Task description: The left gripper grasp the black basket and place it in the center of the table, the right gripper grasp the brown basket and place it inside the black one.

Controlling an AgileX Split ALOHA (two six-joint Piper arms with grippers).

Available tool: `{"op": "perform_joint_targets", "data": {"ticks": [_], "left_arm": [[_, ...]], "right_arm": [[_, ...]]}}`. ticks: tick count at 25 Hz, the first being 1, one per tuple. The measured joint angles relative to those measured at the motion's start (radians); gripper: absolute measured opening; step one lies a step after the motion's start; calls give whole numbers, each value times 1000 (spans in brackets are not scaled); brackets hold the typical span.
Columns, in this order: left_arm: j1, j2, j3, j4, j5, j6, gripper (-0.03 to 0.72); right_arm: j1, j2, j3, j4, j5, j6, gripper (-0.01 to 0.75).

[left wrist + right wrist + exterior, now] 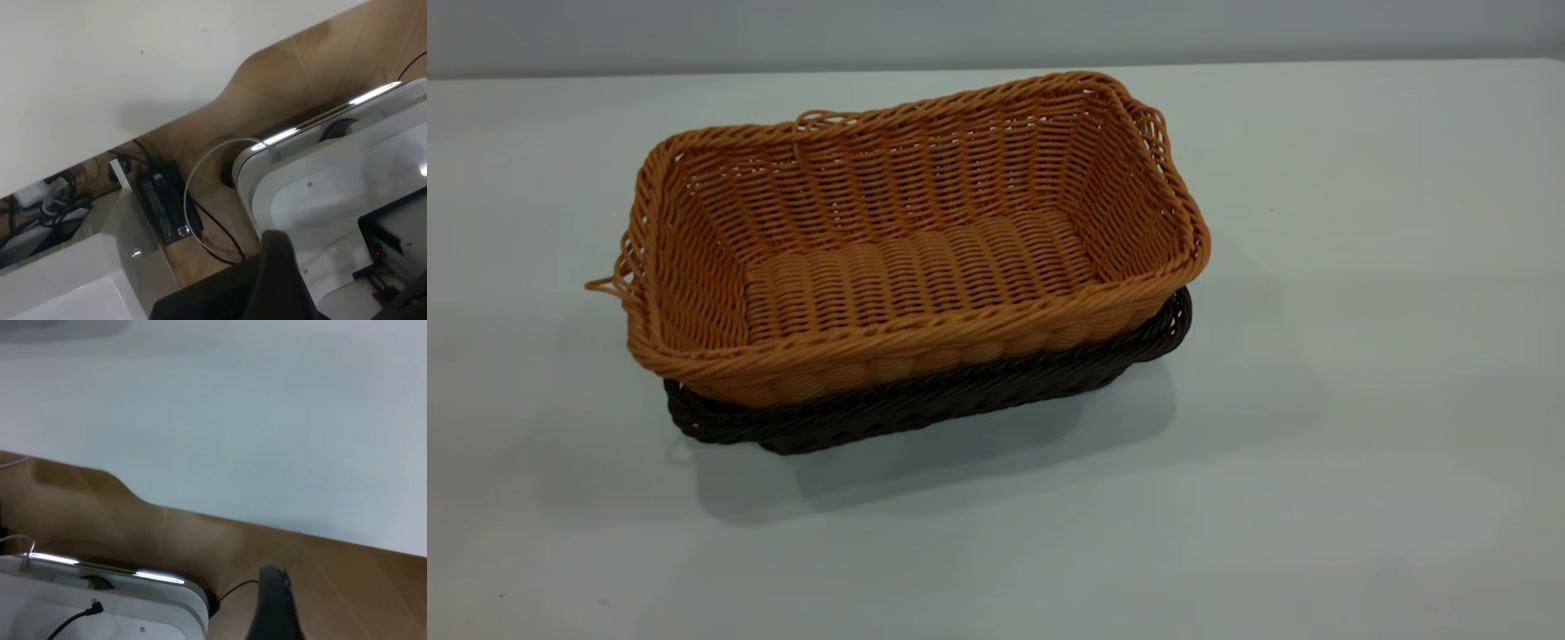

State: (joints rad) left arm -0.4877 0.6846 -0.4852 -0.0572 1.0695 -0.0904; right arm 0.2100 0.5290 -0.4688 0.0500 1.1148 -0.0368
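The brown basket (911, 244) sits nested in the black basket (925, 404) mid-tabletop (1360, 444), riding high toward twelve o'clock, so a nudge could tip it. Left hand (267, 280) and right hand (275, 607) are off the tabletop; whether either is open, I cannot tell.

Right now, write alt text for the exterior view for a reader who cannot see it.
An orange-tan wicker basket sits nested inside a dark brown-black wicker basket, whose rim shows only along the near side and right corner. The empty pair stands on a pale white table, casting a soft shadow toward the viewer. No robot arm or tool appears in this view.
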Motion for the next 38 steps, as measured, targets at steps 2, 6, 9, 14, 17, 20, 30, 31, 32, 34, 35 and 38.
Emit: {"op": "perform_joint_targets", "data": {"ticks": [2,6,9,14,17,20,30,31,32,34,35,38], "left_arm": [[0,-1,1,0,0,-2,491],[0,-1,1,-4,0,-4,491],[0,-1,1,-5,0,-4,491],[0,-1,1,-5,0,-4,491],[0,-1,1,-5,0,-4,491],[0,-1,1,-5,0,-4,491],[328,-101,1,-33,1,-4,491],[374,-133,1,-33,1,-4,491],[408,-163,1,-33,2,-4,491],[467,-243,2,-33,9,-4,491],[489,-279,2,-33,12,-4,491],[517,-414,2,-33,20,-4,491]], "right_arm": [[0,0,2,0,-3,0,468],[0,0,5,-1,-4,1,468],[1,-4,6,-1,-4,1,468],[1,-8,6,-1,-6,1,468],[1,-8,6,-1,-6,1,468],[1,-8,6,-1,-6,1,468],[-174,-82,6,0,-6,1,468],[-197,-101,6,0,-6,1,468],[-216,-128,6,-1,-4,1,468],[-231,-197,6,-1,-4,1,468],[-231,-230,6,-1,-3,1,468],[-231,-352,6,-1,0,1,468]]}}
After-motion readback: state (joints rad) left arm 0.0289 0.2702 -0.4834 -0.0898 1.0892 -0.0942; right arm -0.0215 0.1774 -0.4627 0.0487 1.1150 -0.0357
